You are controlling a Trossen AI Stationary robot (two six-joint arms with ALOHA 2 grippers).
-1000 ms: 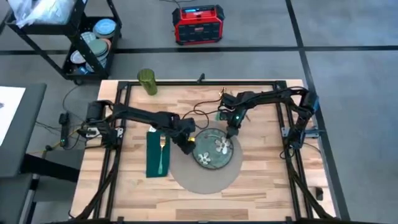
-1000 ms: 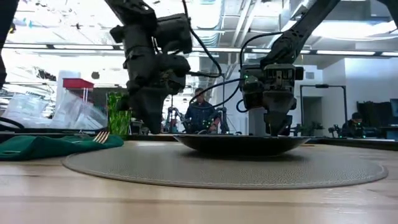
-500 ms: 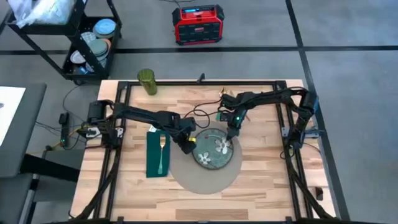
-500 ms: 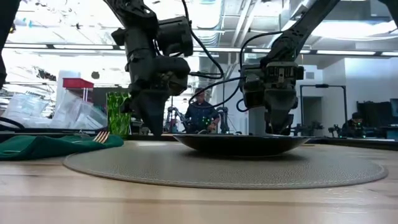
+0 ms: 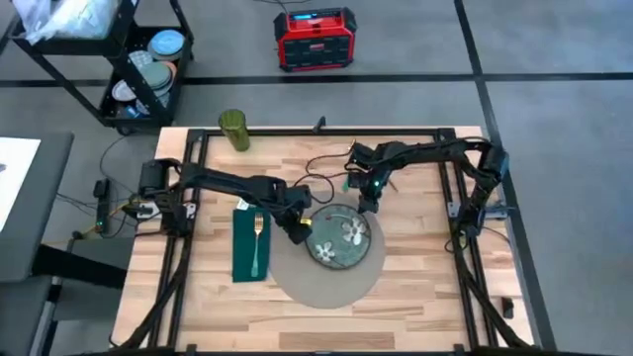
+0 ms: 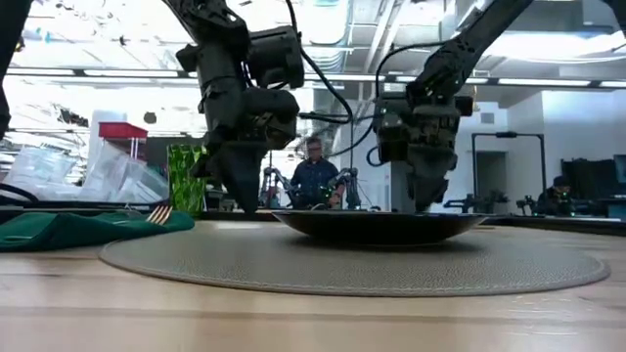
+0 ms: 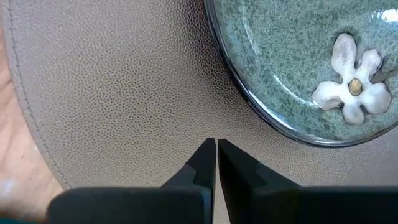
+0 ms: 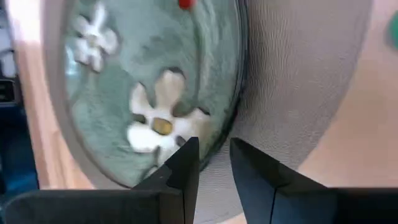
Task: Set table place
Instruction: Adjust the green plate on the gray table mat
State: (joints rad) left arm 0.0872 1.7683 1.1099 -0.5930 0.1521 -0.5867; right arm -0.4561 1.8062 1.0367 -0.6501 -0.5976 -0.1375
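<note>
Nowhere is there any writing clear enough to read, not even on the red box [image 5: 315,38] standing on the floor beyond the desk [image 5: 415,297]. On the desk lies the round grey-beige placemat [image 5: 321,289], and on it, toward its far right part, rests the green plate [image 5: 339,237] with white flowers; the plate holds nothing.

The left end effector [image 5: 298,231] hangs low over the placemat just beside the plate's left rim, its fingers [image 7: 204,163] nearly closed with only a thin slit between them, gripping nothing. The right end effector [image 5: 369,205] stands over the plate's far right rim; its fingers [image 8: 185,163] are a little apart and empty, with the rim showing just past them.

Left of the placemat a green napkin [image 5: 243,259] lies with a fork [image 5: 257,242] on it. A green cup [image 5: 234,130] stands at the desk's far left corner. The black cart [image 5: 138,61] on the floor carries stacked dishes [image 5: 156,59].
</note>
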